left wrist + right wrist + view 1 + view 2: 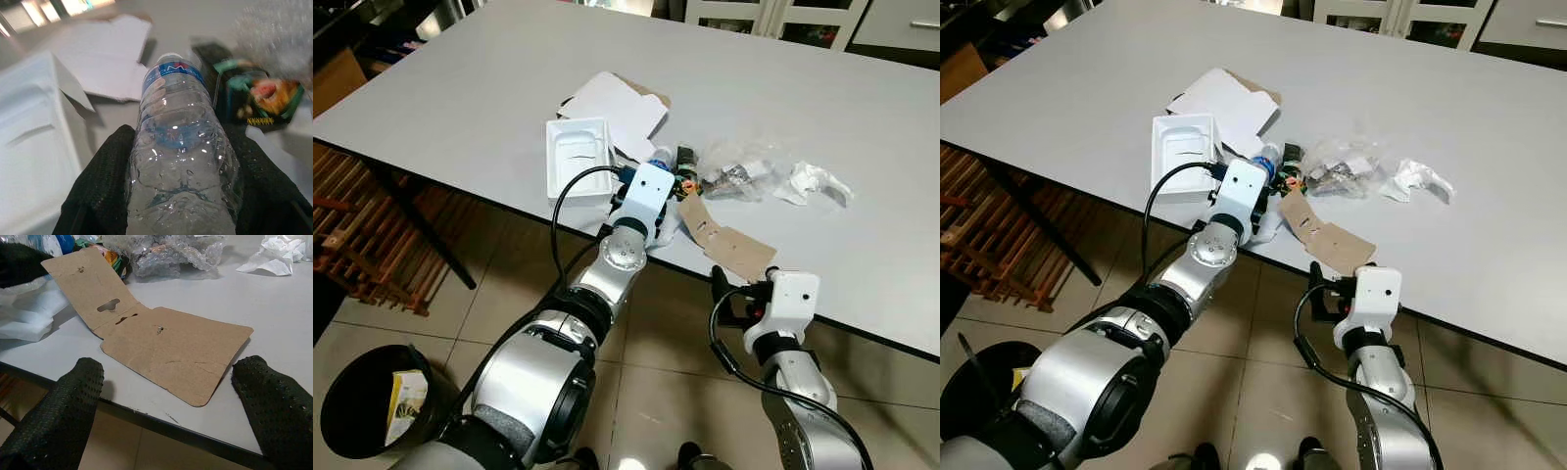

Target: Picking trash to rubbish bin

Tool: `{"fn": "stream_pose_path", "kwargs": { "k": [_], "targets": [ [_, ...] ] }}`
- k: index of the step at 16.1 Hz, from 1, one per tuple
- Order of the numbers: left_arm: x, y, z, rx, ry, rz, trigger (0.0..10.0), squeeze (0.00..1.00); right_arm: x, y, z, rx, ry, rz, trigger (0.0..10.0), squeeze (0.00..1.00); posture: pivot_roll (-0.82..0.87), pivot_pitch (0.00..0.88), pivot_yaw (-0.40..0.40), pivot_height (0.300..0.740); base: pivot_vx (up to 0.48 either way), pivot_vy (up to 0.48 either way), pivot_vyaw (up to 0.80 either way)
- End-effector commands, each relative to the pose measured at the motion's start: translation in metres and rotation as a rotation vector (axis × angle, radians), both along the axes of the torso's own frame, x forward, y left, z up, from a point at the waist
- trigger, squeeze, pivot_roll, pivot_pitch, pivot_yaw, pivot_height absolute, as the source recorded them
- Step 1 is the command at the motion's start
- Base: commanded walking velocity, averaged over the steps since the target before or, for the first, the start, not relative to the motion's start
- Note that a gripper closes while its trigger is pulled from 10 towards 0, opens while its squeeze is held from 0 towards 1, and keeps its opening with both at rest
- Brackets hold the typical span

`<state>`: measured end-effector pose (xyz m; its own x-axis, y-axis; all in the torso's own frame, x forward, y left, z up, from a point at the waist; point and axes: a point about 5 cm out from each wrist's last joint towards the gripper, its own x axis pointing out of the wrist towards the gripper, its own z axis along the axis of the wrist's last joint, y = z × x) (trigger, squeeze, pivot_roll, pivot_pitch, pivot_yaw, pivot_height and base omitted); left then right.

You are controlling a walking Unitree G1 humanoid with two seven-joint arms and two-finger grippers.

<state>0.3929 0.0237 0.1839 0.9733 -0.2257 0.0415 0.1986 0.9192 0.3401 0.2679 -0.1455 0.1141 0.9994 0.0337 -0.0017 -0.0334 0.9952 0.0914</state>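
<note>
A clear water bottle [182,147] with a blue label lies near the front edge of the grey table [489,88]. My left gripper [181,142] is shut on it, one black finger against each side. The bottle's cap [661,157] pokes out past the left wrist. Flat on the table edge lies a folded brown cardboard piece [161,338]. My right gripper [171,364] stands open just in front of it, level with the edge, touching nothing. On the floor at the lower left stands a black rubbish bin [352,362] holding a yellow item.
More trash lies around the bottle: a white foam tray [579,155], a flattened white carton [617,103], a green and black packet [249,93], clear plastic wrap [739,166] and crumpled white paper [811,181]. A wooden rack [362,225] and table leg [411,211] stand left.
</note>
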Motion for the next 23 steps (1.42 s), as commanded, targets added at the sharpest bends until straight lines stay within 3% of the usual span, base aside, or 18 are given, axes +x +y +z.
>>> {"fn": "stream_pose_path", "kwargs": {
  "k": [1,5,8,10,12,13,14,18,23],
  "targets": [
    [0.002,-0.002,0.023,0.041,-0.152,0.013,10.0,0.00,-0.003,-0.001,-0.018,0.012,0.095,-0.007,10.0,0.00,-0.23,0.238,0.061,0.740,0.000,0.000,0.00],
    [0.003,-0.004,0.077,0.114,-0.457,0.037,10.0,0.00,0.003,0.001,-0.018,0.016,0.086,-0.003,10.0,0.00,-0.21,0.211,0.069,0.740,0.000,0.000,0.00],
    [-0.001,-0.001,0.089,0.104,-0.555,0.038,10.0,0.00,0.010,0.001,-0.014,0.018,0.065,-0.004,10.0,0.00,-0.20,0.188,0.077,0.740,0.000,0.000,0.00],
    [-0.002,0.010,0.084,0.058,-0.561,0.044,10.0,0.00,0.016,0.000,-0.010,0.022,0.041,-0.010,10.0,0.00,-0.20,0.167,0.086,0.740,0.000,0.000,0.00],
    [-0.004,0.032,0.065,0.035,-0.527,0.084,10.0,0.00,0.023,-0.001,-0.005,0.027,0.011,-0.021,10.0,0.00,-0.18,0.142,0.094,0.740,0.000,0.000,0.00],
    [-0.004,0.036,0.061,0.038,-0.522,0.088,10.0,0.00,0.025,-0.001,-0.004,0.029,0.005,-0.023,10.0,0.00,-0.18,0.139,0.094,0.740,0.000,0.000,0.00],
    [-0.007,0.055,0.038,0.019,-0.459,0.135,10.0,0.00,0.029,-0.001,0.000,0.034,-0.017,-0.026,10.0,0.00,-0.17,0.123,0.097,0.740,0.000,0.000,0.00],
    [-0.018,0.088,0.006,0.005,-0.368,0.210,10.0,0.00,0.039,-0.009,0.016,0.037,-0.096,-0.058,10.0,0.00,-0.17,0.078,0.102,0.740,0.000,0.000,0.00],
    [-0.030,0.097,0.003,-0.032,-0.382,0.223,10.0,0.00,0.048,-0.022,0.040,0.030,-0.196,-0.102,10.0,0.00,-0.16,0.044,0.100,0.740,0.000,0.000,0.00]
  ]
}}
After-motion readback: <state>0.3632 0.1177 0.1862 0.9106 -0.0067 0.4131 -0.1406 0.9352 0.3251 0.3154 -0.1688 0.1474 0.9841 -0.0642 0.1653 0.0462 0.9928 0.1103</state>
